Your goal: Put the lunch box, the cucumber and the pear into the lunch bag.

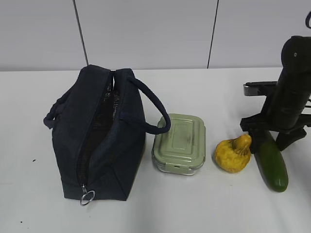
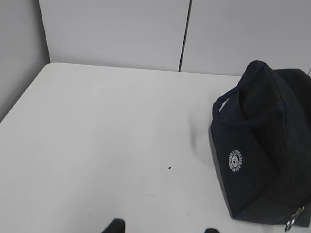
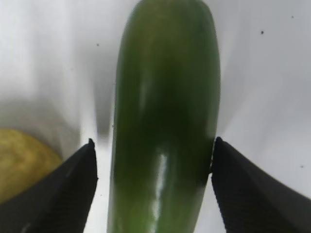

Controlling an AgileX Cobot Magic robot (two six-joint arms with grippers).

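Observation:
The navy lunch bag (image 1: 97, 136) stands at the left with its top zipper open and its ring pull (image 1: 87, 196) at the near end; it also shows in the left wrist view (image 2: 262, 145). The sage-green lunch box (image 1: 180, 143) lies right of it, then the yellow pear (image 1: 233, 154) and the dark green cucumber (image 1: 272, 165). My right gripper (image 1: 269, 138) is low over the cucumber's far end. In the right wrist view the gripper (image 3: 153, 141) is open with the cucumber (image 3: 165, 121) between its fingers; the pear (image 3: 19, 160) is at the left. My left gripper (image 2: 164, 228) is open and empty over bare table.
Everything rests on a white table (image 1: 194, 208) that ends at a grey panelled wall (image 1: 146, 29). One bag handle (image 1: 155, 111) droops toward the lunch box. The pear lies close against the cucumber's left side.

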